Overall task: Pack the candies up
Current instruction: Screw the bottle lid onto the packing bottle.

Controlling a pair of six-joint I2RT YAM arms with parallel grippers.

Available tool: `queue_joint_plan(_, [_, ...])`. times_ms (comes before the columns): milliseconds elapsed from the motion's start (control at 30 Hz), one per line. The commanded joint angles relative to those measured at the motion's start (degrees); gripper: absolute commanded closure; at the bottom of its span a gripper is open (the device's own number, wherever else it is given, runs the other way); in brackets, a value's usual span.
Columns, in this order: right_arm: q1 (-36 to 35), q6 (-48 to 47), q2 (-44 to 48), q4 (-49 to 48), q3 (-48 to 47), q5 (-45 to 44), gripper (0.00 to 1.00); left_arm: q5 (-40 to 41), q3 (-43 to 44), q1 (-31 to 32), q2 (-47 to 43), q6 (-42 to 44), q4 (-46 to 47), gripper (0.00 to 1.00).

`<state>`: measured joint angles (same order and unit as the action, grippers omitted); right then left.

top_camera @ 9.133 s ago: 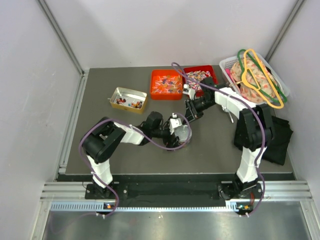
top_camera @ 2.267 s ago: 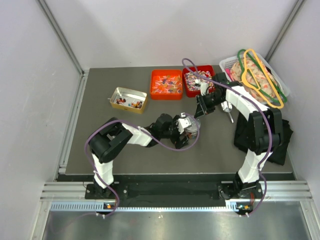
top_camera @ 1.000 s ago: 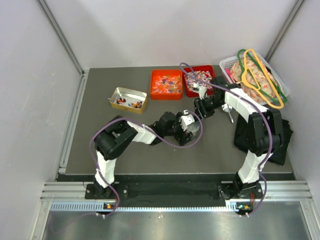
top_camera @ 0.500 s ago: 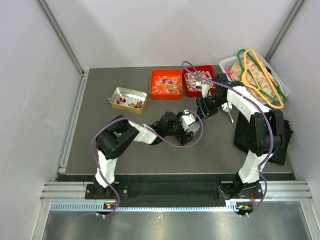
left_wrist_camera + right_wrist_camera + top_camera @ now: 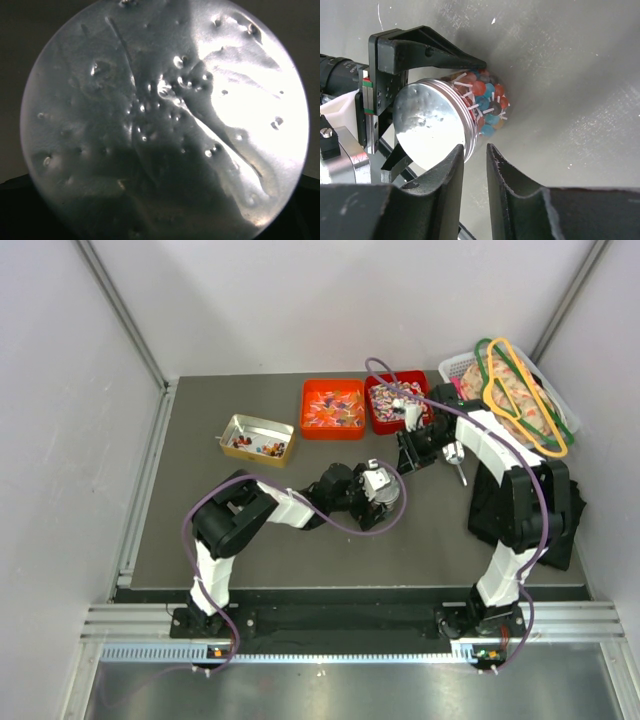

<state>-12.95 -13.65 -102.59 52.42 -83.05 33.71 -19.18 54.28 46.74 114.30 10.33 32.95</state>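
Dozens of candies (image 5: 487, 97) fill a clear jar (image 5: 476, 122), metal lid (image 5: 427, 122) on, pinched sideways by the left pincer (image 5: 465, 105) at mid-tabletop (image 5: 570, 100). The right pincer (image 5: 474, 150), narrowly spread and empty, faces the lid. Likely next: gripping it squarely to tighten.
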Motion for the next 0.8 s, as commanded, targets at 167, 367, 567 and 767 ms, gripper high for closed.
queue_joint_plan(167, [-0.1,1.0,0.6,-0.8,-2.3,2.0,0.76,2.3,0.9,-0.1,1.8,-0.6,-2.4,0.01])
queue_joint_plan(367, [-1.0,1.1,0.3,-1.0,-2.3,2.1,0.75,2.5,1.3,-0.1,1.8,-0.6,-2.9,0.01])
queue_joint_plan(567, [-2.1,1.2,-0.3,-1.4,-1.3,1.4,0.8,2.6,1.3,-0.1,1.9,-0.7,-3.0,0.01])
queue_joint_plan(767, [-2.6,1.3,0.5,-1.8,0.4,0.7,0.88,3.3,1.4,-0.1,1.9,-0.8,-3.1,0.01])
